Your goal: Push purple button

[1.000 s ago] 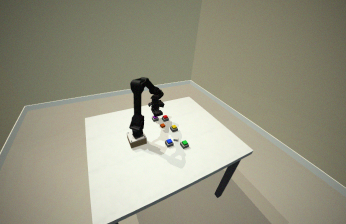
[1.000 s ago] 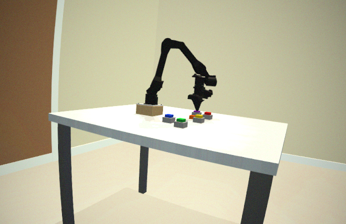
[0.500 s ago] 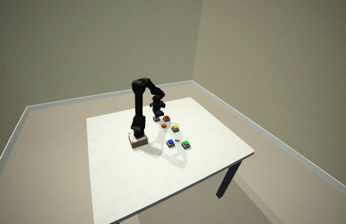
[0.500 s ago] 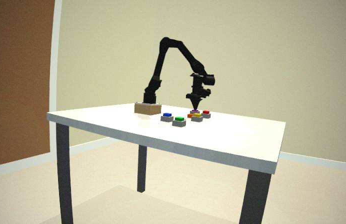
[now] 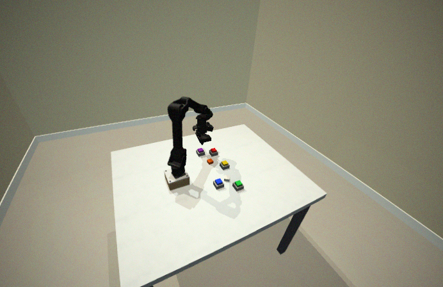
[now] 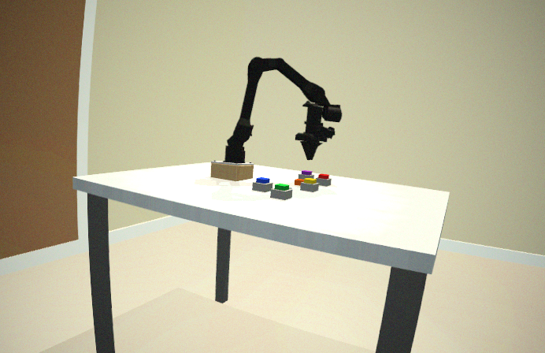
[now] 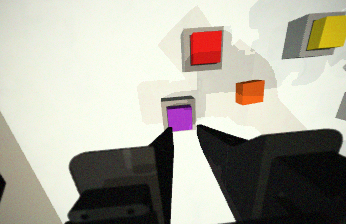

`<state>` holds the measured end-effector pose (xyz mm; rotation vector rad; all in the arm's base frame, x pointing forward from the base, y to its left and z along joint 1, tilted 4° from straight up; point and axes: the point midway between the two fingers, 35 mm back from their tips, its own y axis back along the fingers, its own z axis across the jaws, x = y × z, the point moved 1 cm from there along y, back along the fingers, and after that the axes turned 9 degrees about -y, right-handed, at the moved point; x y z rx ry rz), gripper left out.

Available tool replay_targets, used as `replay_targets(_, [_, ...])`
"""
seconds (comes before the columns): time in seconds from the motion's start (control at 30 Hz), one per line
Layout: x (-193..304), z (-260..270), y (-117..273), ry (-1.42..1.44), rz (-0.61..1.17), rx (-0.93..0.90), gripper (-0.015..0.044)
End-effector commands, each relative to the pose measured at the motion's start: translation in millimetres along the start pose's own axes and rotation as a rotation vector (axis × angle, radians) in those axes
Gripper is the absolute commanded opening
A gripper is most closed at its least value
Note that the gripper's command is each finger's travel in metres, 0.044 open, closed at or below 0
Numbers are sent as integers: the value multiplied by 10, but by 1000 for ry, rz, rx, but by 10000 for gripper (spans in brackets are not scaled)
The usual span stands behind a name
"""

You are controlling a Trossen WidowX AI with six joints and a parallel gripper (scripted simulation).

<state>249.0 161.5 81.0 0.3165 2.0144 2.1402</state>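
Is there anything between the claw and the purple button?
Nothing: in the exterior view the claw hangs above the purple button with only open air between them; it holds nothing.

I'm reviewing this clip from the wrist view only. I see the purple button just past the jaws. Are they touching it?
Observer: No. In the exterior view the jaws hang above the purple button, with open air between them.
Operator: Are there any buttons outside my frame?
Observer: Yes. The top view shows a blue button and a green button farther out on the table.
Operator: Is there a block near those two?
Observer: A small white block lies between them, on the side toward the yellow button. It is too small to tell whether it touches either.
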Motion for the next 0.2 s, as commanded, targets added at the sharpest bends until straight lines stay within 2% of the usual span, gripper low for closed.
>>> replay_targets(0.0, [-148,84,353,1,-10,-16,204])
replay_targets(0.13, [-170,91,423,1,-10,-16,309])
replay_targets(0.17, [-170,91,423,1,-10,-16,309])
